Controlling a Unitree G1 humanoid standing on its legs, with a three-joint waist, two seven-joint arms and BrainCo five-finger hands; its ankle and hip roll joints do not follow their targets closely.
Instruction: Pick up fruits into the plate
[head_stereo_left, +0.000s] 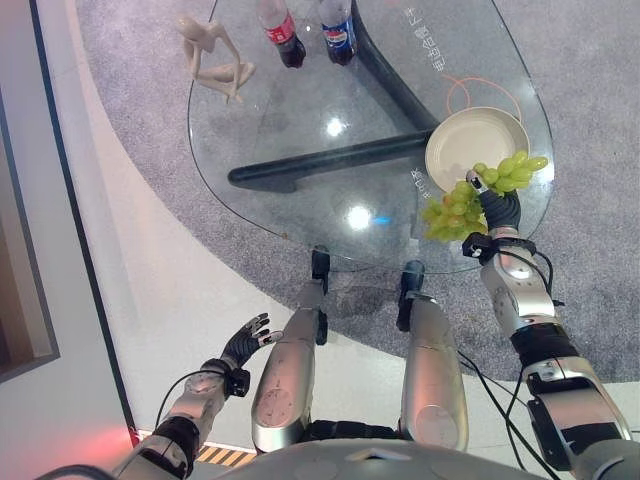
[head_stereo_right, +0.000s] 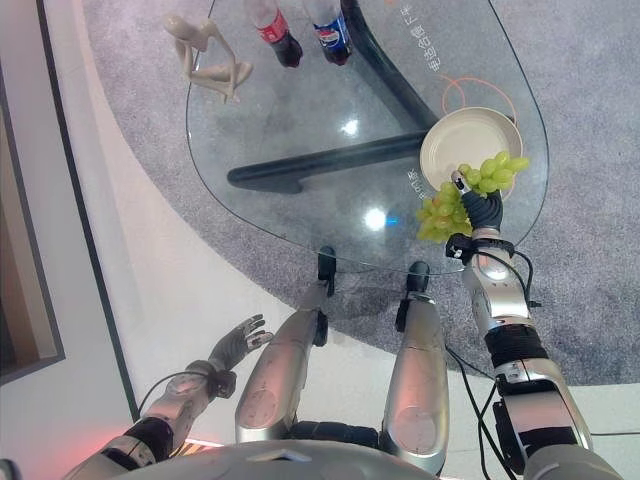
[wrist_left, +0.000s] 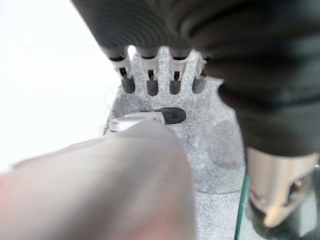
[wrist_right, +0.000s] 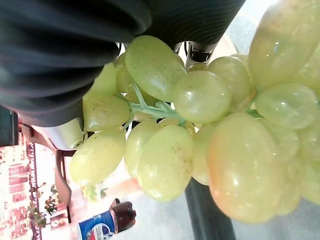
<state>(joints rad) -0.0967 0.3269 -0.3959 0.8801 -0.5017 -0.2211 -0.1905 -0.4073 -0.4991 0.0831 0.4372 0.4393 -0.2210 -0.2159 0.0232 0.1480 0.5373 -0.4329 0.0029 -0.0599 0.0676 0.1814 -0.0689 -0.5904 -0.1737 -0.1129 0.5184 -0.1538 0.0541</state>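
While the right hand (head_stereo_left: 499, 208) grips the green grapes (head_stereo_left: 455, 210) at the desk (head_stereo_left: 300, 130) edge — partly over the plate (head_stereo_left: 470, 140) — the left hand (head_stereo_left: 245, 342) hangs open.

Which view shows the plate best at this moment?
The left eye view: the cream plate lies almost whole on the glass table, the right hand holding green grapes over its near rim. The right eye view matches.

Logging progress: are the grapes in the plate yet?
Not yet: the right hand holds the grapes over the plate rim.
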